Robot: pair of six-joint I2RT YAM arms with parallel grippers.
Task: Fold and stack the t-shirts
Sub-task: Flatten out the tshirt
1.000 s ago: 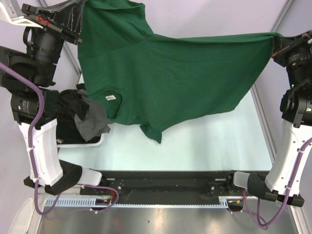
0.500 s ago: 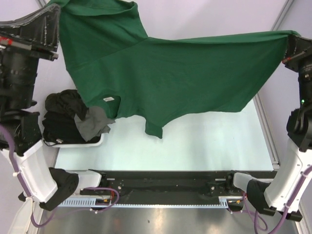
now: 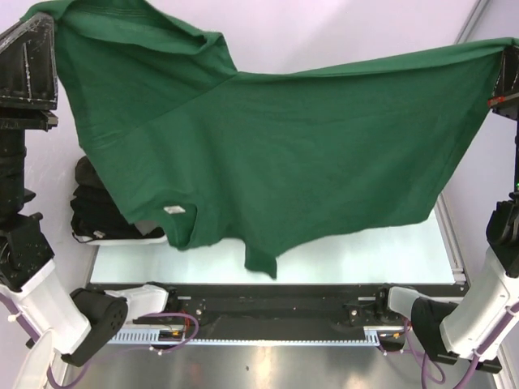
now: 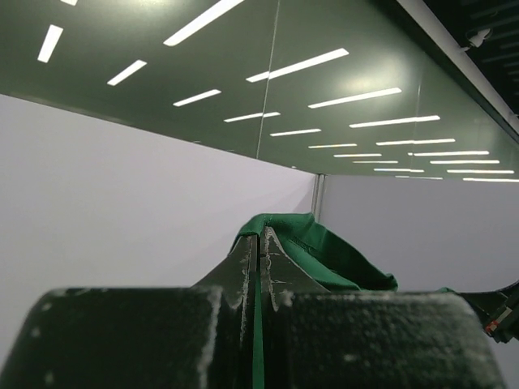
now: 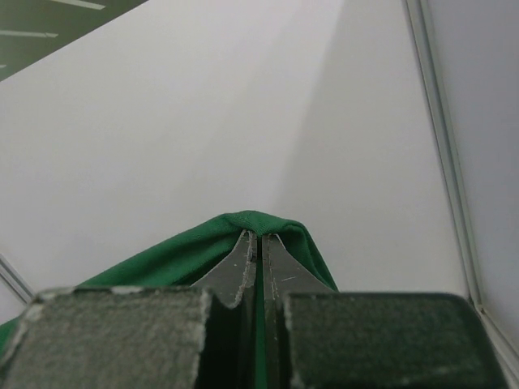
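Green t-shirt (image 3: 292,154) hangs spread above bench (image 3: 365,247), upper edge pinched by left end effector (image 4: 258,237) and right end effector (image 5: 259,237). Lower both ends together, taut, so the dangling sleeve lands flat.

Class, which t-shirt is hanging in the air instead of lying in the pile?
The green t-shirt, held by left gripper and right gripper; the black ones lie heaped.

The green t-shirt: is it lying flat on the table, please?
No, the green t-shirt hangs in the air, stretched between the left hand and right hand.
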